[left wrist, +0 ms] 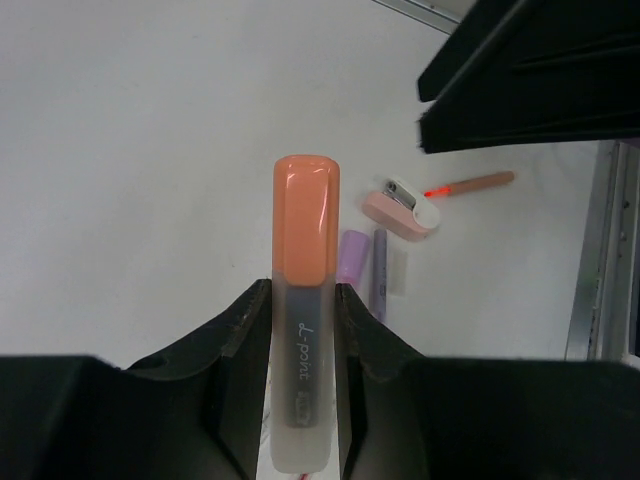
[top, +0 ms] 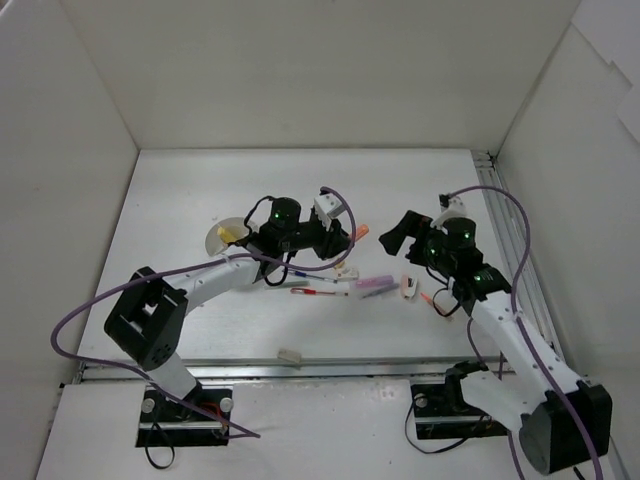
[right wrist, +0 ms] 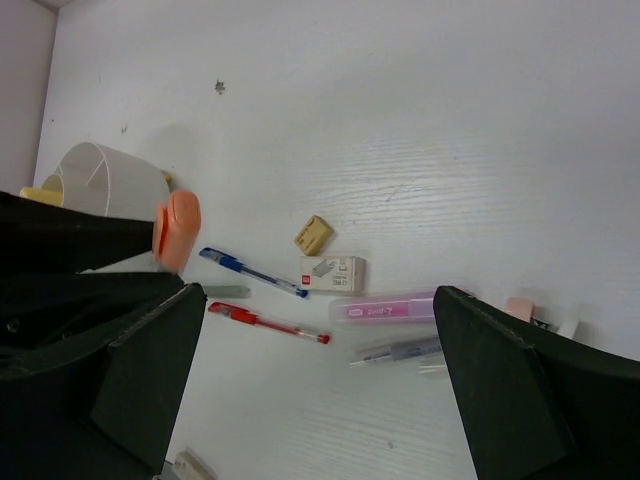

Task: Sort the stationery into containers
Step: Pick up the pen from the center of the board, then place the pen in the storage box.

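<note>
Orange marker [left wrist: 305,225]: likely light, stiff, slick; best gripped mid-barrel
Left hand [left wrist: 303,293]: clamped on the marker
Right hand [right wrist: 320,305]: fingers apart

Bright, even light; soft shadows; mild blur.
</note>
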Available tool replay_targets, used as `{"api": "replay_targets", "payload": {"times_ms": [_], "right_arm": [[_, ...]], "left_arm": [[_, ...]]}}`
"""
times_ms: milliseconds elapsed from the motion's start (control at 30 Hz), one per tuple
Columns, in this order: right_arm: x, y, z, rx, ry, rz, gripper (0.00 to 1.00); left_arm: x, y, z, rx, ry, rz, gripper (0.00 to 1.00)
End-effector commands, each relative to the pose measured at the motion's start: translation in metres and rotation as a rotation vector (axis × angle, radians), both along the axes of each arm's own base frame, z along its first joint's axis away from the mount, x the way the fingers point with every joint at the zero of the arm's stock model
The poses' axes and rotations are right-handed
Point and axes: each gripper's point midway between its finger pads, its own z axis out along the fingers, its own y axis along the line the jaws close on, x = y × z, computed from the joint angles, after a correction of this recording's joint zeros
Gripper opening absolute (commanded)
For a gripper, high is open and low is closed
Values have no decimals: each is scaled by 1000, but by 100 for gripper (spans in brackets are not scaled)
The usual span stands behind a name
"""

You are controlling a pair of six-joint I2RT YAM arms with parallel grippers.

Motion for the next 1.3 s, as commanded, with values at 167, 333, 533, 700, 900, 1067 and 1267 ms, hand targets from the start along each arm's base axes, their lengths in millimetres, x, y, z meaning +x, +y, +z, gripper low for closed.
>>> {"api": "replay_targets", "payload": {"times_ms": [167,333,533,700,900,1067,1267], "right_arm": [[39,44,40,1,-108,53,97],[36,51,39,-19,-114,51,97],[31,73,48,-12,-145,112,97],[25,97,57,-24,-167,191,98],[23,92,56,-54,-161,158,98],[26,48,62,-101,-170,-65,98],[20,5,63,-108,-191,-234,98]], "left_arm": [[-35,3,80,-178,-163,-103,0],[-41,7,81,-188,-166,-105,0],[-45,5,79,-186,-162,-114,0],[-41,4,74,-172,-150,-101,0],[-37,10,74,-161,-159,-56,0],[-11,59,78,-167,-156,162,0],[27,176,72,-169,-184,633,0]]}}
